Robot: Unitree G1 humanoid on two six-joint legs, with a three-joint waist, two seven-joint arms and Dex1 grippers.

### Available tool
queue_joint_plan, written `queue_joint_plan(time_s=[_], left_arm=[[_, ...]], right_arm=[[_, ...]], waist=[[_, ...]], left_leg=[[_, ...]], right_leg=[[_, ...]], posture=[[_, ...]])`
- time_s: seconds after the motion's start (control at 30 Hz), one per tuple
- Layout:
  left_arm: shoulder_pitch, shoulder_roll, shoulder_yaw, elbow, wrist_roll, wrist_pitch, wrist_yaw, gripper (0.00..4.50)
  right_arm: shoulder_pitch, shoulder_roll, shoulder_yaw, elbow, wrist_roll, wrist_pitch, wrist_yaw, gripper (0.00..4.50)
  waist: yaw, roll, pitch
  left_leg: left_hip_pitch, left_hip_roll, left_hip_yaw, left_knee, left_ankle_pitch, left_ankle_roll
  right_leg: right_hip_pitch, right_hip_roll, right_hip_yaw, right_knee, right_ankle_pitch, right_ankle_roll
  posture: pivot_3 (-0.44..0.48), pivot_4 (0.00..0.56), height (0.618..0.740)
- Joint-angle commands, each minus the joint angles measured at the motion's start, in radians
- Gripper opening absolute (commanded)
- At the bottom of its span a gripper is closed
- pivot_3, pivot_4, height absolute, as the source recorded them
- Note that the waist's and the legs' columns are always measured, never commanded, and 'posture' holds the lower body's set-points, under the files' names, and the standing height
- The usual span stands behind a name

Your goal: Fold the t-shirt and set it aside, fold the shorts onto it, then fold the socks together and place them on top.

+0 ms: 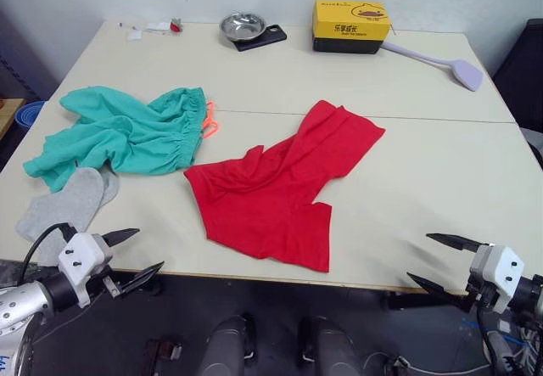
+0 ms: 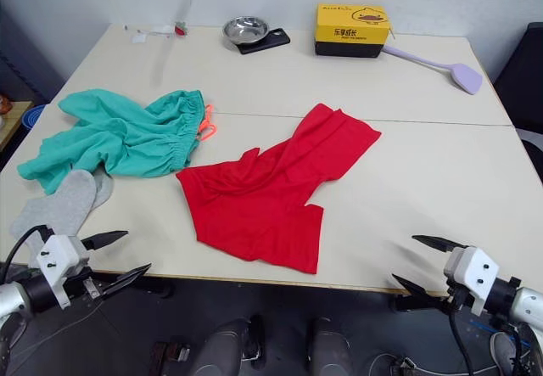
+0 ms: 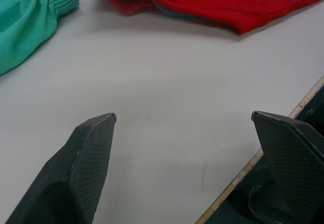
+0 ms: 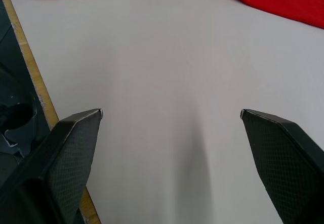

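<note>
Crumpled bright red cloth t-shirt lies mid-counter, long axis toward the far right corner; yellow box [image 1: 351, 26] and steel bowl [image 1: 242, 26] along the far edge. Left gripper [image 1: 134, 257] and right gripper [image 1: 435, 261] both spread, empty.

Far edge of the table [image 1: 441, 172] has a yellow box [image 1: 351, 21] and a steel bowl [image 1: 242, 25] on a black scale [image 1: 265, 37]. Lilac spatula [image 1: 441, 64] lies right beside the box.
</note>
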Motion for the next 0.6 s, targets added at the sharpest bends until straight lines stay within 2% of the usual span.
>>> queue_joint_plan(time_s=[0.03, 0.23, 0.37, 0.5, 0.6], left_arm=[[0.015, -0.002, 0.012, -0.029, -0.004, -0.012, 0.003, 4.5], [0.009, -0.05, -0.003, -0.092, -0.04, 0.032, 0.036, 4.5], [0.015, -0.102, 0.027, -0.158, -0.099, 0.099, 0.105, 4.5], [0.141, -0.148, 0.051, -0.158, -0.073, 0.037, 0.082, 4.5], [0.167, -0.153, 0.051, -0.151, -0.068, 0.015, 0.084, 4.5]], right_arm=[[-0.001, 0.002, -0.038, 0.022, 0.006, -0.029, 0.001, 4.47], [-0.02, -0.01, -0.042, 0.076, 0.005, -0.054, 0.022, 4.47], [-0.06, -0.091, -0.06, 0.121, 0.011, -0.004, 0.071, 4.47], [-0.104, -0.141, -0.046, 0.164, 0.017, 0.001, 0.127, 4.47], [-0.142, -0.152, -0.061, 0.215, 0.013, -0.008, 0.135, 4.47]], waist=[[0.0, 0.0, 0.0], [0.0, -0.001, 0.0], [-0.002, 0.0, 0.0], [-0.008, -0.003, 0.0], [0.001, -0.005, 0.0]], left_leg=[[0.0, 0.0, 0.0, 0.0, 0.0, 0.0], [0.0, 0.0, 0.0, 0.0, 0.0, 0.0], [0.001, 0.0, 0.001, 0.002, 0.001, 0.001], [0.003, 0.001, 0.002, 0.003, 0.001, 0.001], [0.003, 0.002, 0.002, 0.003, 0.001, 0.001]], right_leg=[[0.0, 0.0, 0.0, 0.0, 0.0, 0.0], [0.0, 0.0, 0.0, 0.001, 0.0, 0.0], [0.001, 0.0, 0.001, 0.003, 0.0, 0.0], [0.001, 0.001, 0.002, 0.005, 0.0, 0.0], [0.001, 0.002, 0.001, 0.004, -0.001, -0.001]], posture=[[0.0, 0.15, 0.74], [0.0, 0.15, 0.74], [0.0, 0.15, 0.74], [0.0, 0.15, 0.74], [0.0, 0.15, 0.74]])
